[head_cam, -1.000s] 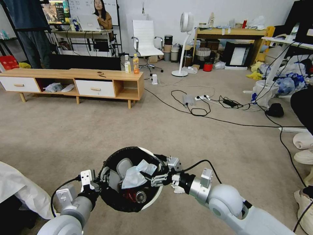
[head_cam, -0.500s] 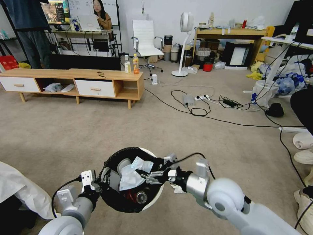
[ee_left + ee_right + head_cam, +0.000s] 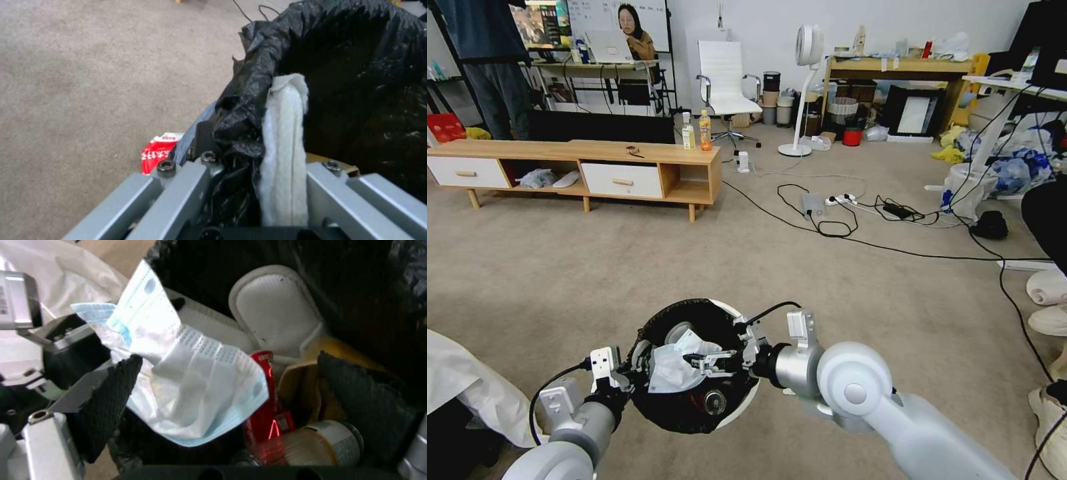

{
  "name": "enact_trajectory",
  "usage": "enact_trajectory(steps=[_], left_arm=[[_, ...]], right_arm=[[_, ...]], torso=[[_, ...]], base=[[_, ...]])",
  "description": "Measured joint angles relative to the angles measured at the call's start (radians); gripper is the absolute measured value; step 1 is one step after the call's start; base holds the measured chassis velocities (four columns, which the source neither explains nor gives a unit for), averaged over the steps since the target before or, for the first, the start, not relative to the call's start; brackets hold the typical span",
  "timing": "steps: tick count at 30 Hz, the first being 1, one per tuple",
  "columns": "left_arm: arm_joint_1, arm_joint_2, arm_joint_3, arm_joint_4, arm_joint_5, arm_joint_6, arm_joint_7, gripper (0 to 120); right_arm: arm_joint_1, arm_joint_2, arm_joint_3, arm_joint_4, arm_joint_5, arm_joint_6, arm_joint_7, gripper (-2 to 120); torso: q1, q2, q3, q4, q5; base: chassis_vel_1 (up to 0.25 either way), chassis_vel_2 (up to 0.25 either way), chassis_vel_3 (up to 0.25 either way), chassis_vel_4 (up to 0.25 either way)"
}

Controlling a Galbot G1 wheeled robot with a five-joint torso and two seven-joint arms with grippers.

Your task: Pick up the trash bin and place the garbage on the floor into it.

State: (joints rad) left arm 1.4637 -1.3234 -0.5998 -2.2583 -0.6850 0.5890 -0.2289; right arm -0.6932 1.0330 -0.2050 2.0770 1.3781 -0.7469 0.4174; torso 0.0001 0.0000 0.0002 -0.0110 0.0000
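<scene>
bin (image 3: 740,400) held above the floor (image 3: 627,267) at its left rim by the left gripper (image 3: 627,380), jaws clamped on the bag-covered rim; right gripper (image 3: 700,363) over the bin mouth, jaws wide apart, a face mask (image 3: 670,363) lying between them; inside the bin: red can (image 3: 267,426), brown paper (image 3: 307,386), white slipper (image 3: 276,310); a red wrapper (image 3: 158,153) lies on the floor beside the bin.

No legible text: white characters on the red wrapper (image 3: 158,153) unreadable.
</scene>
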Motion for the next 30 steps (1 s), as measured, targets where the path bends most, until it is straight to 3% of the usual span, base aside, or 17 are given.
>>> enact_trajectory(steps=[13, 14, 15, 16, 17, 18, 20, 30], left_arm=[[0.002, 0.003, -0.002, 0.0, -0.003, -0.001, 0.001, 6], [0.002, 0.003, -0.002, 0.0, -0.002, -0.001, 0.001, 6], [0.002, 0.003, -0.002, -0.001, -0.002, -0.001, 0.001, 6], [0.002, 0.003, -0.002, -0.001, -0.002, -0.001, 0.001, 6], [0.003, 0.003, -0.002, -0.001, -0.002, -0.001, 0.002, 6], [0.003, 0.003, -0.002, -0.001, -0.002, -0.001, 0.002, 6], [0.005, 0.004, -0.001, -0.001, -0.001, -0.001, 0.002, 6], [0.006, 0.003, 0.0, -0.002, 0.0, -0.002, 0.002, 6]], right_arm=[[-0.006, -0.002, 0.009, -0.009, 0.008, 0.008, 0.022, 100], [-0.006, 0.008, 0.012, -0.005, 0.049, 0.008, 0.065, 100], [0.002, 0.037, 0.017, 0.008, 0.179, 0.009, 0.195, 100], [0.002, 0.037, 0.017, 0.008, 0.179, 0.009, 0.195, 100], [0.007, 0.06, 0.024, 0.016, 0.259, 0.009, 0.272, 100], [0.007, 0.06, 0.024, 0.016, 0.259, 0.009, 0.272, 100], [0.012, 0.081, 0.053, 0.044, 0.364, 0.01, 0.381, 100], [-0.007, 0.056, 0.076, 0.04, 0.322, 0.011, 0.41, 100]], torso=[[0.0, 0.0, 0.0, -0.0001, 0.0], [0.0, 0.0, 0.0, -0.0002, -0.0001], [0.0, 0.0, 0.0, -0.0003, 0.0001], [0.0, 0.0, 0.0, -0.0003, 0.0001], [0.0, 0.0, 0.0, 0.0001, 0.0], [0.0, 0.0, 0.0, 0.0001, 0.0], [0.0, 0.0, 0.0, 0.0005, 0.0], [0.0, 0.0, 0.0, 0.0, 0.0]], base=[[0.0, 0.0, 0.0, 0.0], [0.0, 0.0, 0.0, 0.0], [0.0, 0.0, 0.0, 0.0], [0.0, 0.0, 0.0, 0.0], [0.0, 0.0, 0.0, 0.0], [0.0, 0.0, 0.0, 0.0], [0.0, 0.0, 0.0, 0.0], [0.0, 0.0, 0.0, 0.0]])
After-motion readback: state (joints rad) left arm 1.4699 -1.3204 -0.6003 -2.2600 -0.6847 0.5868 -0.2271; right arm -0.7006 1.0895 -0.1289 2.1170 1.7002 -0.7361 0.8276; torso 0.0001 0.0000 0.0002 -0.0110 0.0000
